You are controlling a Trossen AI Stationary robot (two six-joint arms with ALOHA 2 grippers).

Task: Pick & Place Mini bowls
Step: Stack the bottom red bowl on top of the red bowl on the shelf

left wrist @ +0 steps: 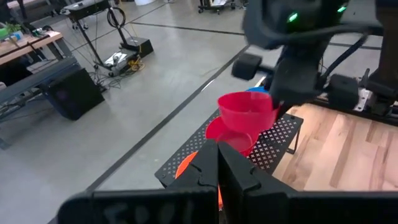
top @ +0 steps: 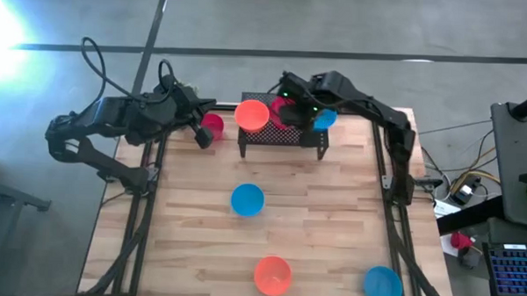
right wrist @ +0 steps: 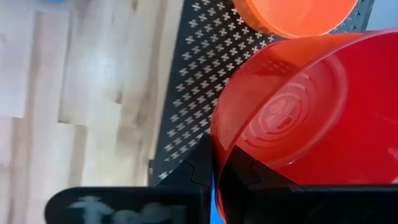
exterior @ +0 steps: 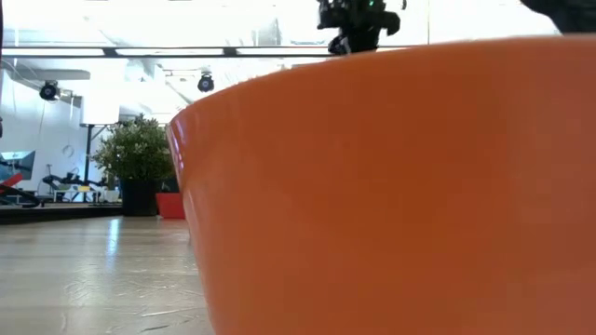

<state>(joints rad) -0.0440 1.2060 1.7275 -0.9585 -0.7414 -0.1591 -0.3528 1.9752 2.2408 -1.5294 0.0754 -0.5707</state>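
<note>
My right gripper [top: 288,111] hangs over the black mesh rack [top: 281,135] at the table's far edge, shut on a crimson mini bowl [left wrist: 247,112]. A second red bowl [left wrist: 225,134] shows just below it on the rack. An orange bowl [top: 252,114] and a blue one [top: 324,119] also sit on the rack. My left gripper [left wrist: 217,177] is shut and holds nothing, left of the rack, with another red bowl [top: 214,124] beside it. Standing on the table are a blue bowl [top: 247,200], an orange bowl [top: 272,276] and a second blue bowl [top: 383,286]. My right gripper pinches the crimson bowl by its rim and side wall [right wrist: 216,138], one finger inside and one outside. The fingers come from above. The bowl is tilted and lifted clear of the rack's top, close over the red bowl beneath it.
The orange bowl [exterior: 391,186] near the table's near edge fills most of the low view. A potted plant [exterior: 140,154] stands in the room behind. The arms' frames run along both table sides. Bare wood lies between the rack and the near bowls.
</note>
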